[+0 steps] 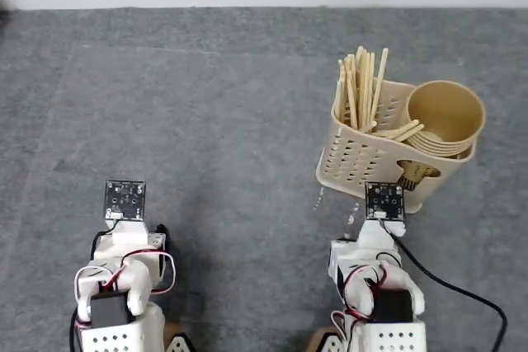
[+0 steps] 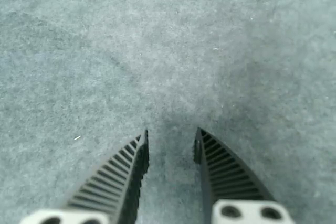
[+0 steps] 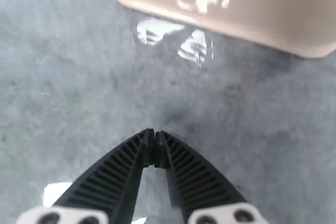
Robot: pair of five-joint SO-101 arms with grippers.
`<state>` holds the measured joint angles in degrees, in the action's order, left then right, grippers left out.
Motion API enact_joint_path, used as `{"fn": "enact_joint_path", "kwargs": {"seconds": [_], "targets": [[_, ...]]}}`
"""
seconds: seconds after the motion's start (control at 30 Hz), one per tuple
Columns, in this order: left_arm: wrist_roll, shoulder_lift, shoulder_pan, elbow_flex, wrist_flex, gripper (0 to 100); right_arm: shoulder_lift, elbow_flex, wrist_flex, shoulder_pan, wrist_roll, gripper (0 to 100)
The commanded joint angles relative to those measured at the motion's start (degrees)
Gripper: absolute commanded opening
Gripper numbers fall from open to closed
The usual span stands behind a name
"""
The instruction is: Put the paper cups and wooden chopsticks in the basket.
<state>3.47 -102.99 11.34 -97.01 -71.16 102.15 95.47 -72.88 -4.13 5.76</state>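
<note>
The left claw (image 2: 172,132) hangs just above the grey table (image 2: 168,40) with its two ribbed fingers a little apart. A narrow gap shows between the tips, and nothing is held or touched. The right claw (image 3: 154,136) is pressed together, tip against tip, with nothing pinched between the fingers. It points toward the lower wall of the beige basket (image 3: 252,14), which is near it but apart from it.

Seen from above, the basket (image 1: 363,158) stands on the right half of the table (image 1: 206,105), just beyond the right arm (image 1: 379,278). The left arm (image 1: 124,269) sits at the near edge, well apart from it. The wooden chopsticks (image 1: 360,88) stand bunched and upright in one compartment, and a few more lean slanted beside the paper cups (image 1: 445,117). The cups are nested in a stack, tilted in the neighbouring compartment.

The basket wall hides the lower part of the stack, so the number of cups cannot be told. In the right wrist view the basket is cut off, and pale patches on the table just before it are hard to make out.
</note>
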Motion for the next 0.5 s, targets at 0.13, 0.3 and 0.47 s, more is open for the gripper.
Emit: {"fn": "enact_joint_path", "kwargs": {"seconds": [0.13,0.3,0.47], "targets": [[-0.18,0.09,-0.35,0.57,-0.26,14,0.31,0.97,-0.92,1.89,0.18,0.9],[-0.18,0.09,-0.35,0.57,-0.26,14,0.31,0.97,-0.92,1.89,0.18,0.9],[-0.18,0.09,-0.35,0.57,-0.26,14,0.31,0.97,-0.92,1.89,0.18,0.9]]}}
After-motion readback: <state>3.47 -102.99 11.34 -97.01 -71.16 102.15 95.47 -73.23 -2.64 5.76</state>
